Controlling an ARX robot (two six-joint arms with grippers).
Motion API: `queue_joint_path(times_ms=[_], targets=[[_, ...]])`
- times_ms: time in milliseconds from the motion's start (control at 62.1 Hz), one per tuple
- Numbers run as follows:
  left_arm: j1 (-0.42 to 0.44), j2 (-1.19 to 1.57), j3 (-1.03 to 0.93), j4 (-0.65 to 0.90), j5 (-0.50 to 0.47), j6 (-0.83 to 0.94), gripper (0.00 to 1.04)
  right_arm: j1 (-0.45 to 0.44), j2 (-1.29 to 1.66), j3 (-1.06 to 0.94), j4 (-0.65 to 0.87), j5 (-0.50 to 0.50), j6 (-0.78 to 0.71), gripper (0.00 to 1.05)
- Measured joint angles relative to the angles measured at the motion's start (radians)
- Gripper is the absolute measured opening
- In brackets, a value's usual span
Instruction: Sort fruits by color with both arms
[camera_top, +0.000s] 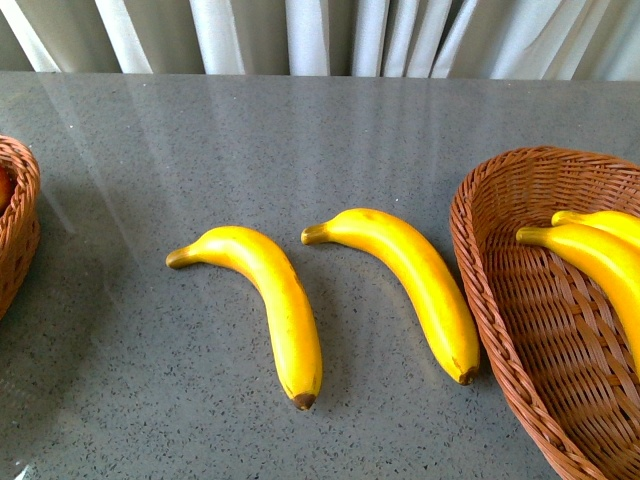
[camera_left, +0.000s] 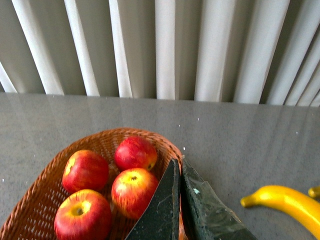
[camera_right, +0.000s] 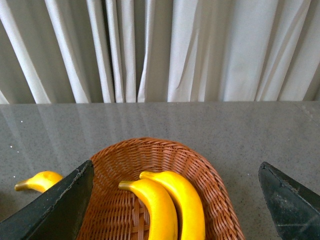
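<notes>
Two yellow bananas lie loose on the grey table, one (camera_top: 268, 300) left of the other (camera_top: 412, 272). Two more bananas (camera_top: 598, 255) rest in the wicker basket (camera_top: 520, 330) at the right. In the right wrist view those bananas (camera_right: 162, 205) lie in that basket (camera_right: 200, 165), with my right gripper (camera_right: 177, 172) open wide above it and nothing between its fingers. In the left wrist view several red apples (camera_left: 132, 190) fill another wicker basket (camera_left: 45, 195). My left gripper (camera_left: 180, 162) is shut and empty over that basket's rim. Neither arm shows in the front view.
The apple basket's edge (camera_top: 18, 215) shows at the far left of the front view. Pale curtains (camera_top: 320, 35) hang behind the table's far edge. A loose banana (camera_left: 287, 202) lies on the table beside the left gripper, and a banana tip (camera_right: 40, 181) beside the right one.
</notes>
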Motion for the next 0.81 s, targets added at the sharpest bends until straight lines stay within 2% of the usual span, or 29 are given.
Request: queue_joint_path(times_ms=[371, 725, 805], targets=[[-0.001, -0.048, 0.000, -0.031, 0.000, -0.001, 0.02, 0.000, 0.000, 0.000, 0.000, 0.000, 0.000, 0.96], [-0.001, -0.048, 0.000, -0.031, 0.000, 0.000, 0.96, 0.000, 0.000, 0.000, 0.000, 0.000, 0.000, 0.96], [-0.001, -0.048, 0.000, -0.031, 0.000, 0.000, 0.95, 0.000, 0.000, 0.000, 0.000, 0.000, 0.000, 0.96]])
